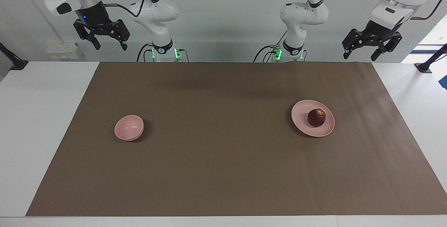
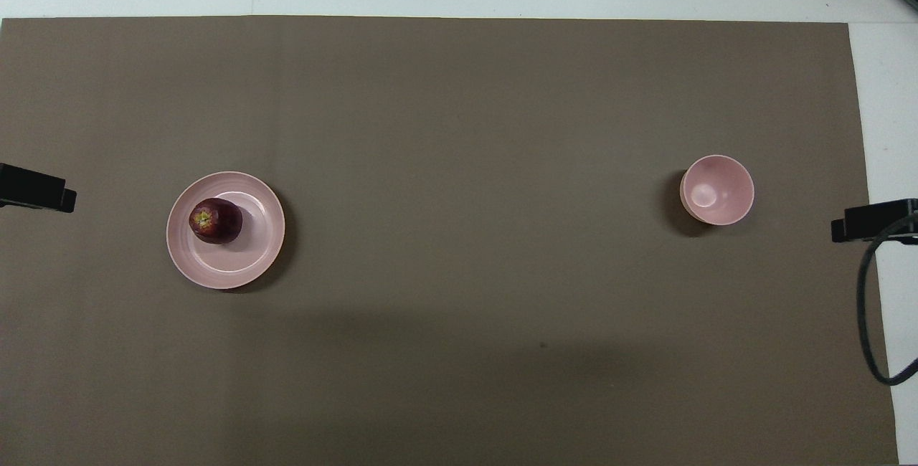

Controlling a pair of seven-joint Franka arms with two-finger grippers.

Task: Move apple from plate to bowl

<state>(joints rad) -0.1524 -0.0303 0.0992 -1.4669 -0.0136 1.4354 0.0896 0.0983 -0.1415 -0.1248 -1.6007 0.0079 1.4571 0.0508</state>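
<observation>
In the facing view, reading from its left edge, the right gripper hung high in the air over the robots' end of the white tabletop, toward the right arm's end, with its two black fingers spread wide and nothing between them. Below it, on the flat brown paper mat that covered most of the tabletop, stood the small, deep, round pale pink bowl, upright and with nothing in it. The bowl sat toward the right arm's end of the tabletop, well apart from the other dishes.

Across the middle of the mat lay bare brown paper, with the two white arm bases above it at the robots' edge.

Toward the left arm's end rested the wide, shallow, round pale pink plate with a low raised rim. The small round dark red apple with a yellowish patch sat on this plate, off centre toward the left arm's end. No gripper touched it.

Farthest along, the left gripper hung high over the robots' edge of the tabletop, pointing straight down, its black fingers also held wide apart and holding nothing.

From overhead the apple showed its pale stem end upward on the plate, and the bowl stood at the other end of the mat.
</observation>
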